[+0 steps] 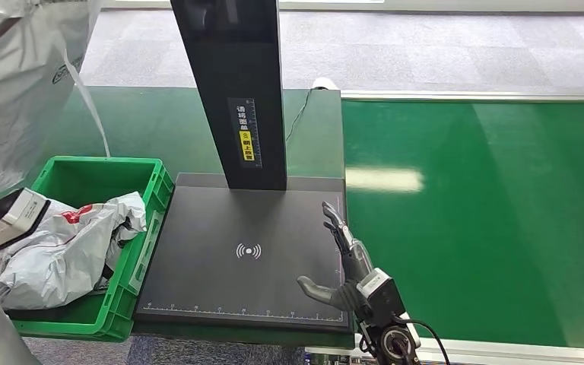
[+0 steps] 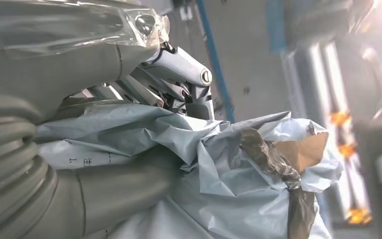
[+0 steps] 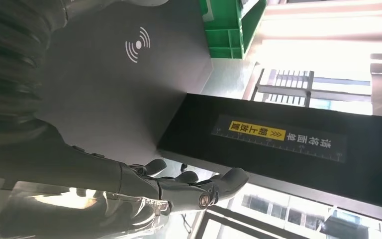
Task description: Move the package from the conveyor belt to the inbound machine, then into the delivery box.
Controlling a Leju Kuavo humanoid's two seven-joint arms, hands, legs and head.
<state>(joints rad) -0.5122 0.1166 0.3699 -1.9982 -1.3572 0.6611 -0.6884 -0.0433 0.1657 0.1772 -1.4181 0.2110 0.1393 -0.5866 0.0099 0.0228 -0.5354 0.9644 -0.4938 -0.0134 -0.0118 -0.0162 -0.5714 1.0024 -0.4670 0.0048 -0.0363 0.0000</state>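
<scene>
Head view first: our right hand (image 1: 347, 268) hovers with fingers spread and nothing in them over the near right corner of the black inbound machine (image 1: 220, 251), its dark column (image 1: 232, 91) rising at the far edge. Left of the machine, a green delivery box (image 1: 133, 228) holds crumpled grey bags (image 1: 68, 247). Right lies the green conveyor belt (image 1: 487, 213), grey carpet (image 1: 441, 46) beyond. Our left hand (image 2: 129, 84) grips the package (image 2: 219, 164), a wrinkled grey poly mailer patched with brown tape, raised above the box.

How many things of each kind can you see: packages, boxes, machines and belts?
Packages: at least 3, a held grey package in the left hand and at least 2 crumpled packages
Green box: 1
Inbound machine: 1
Conveyor belt: 1
Total: at least 6
</scene>
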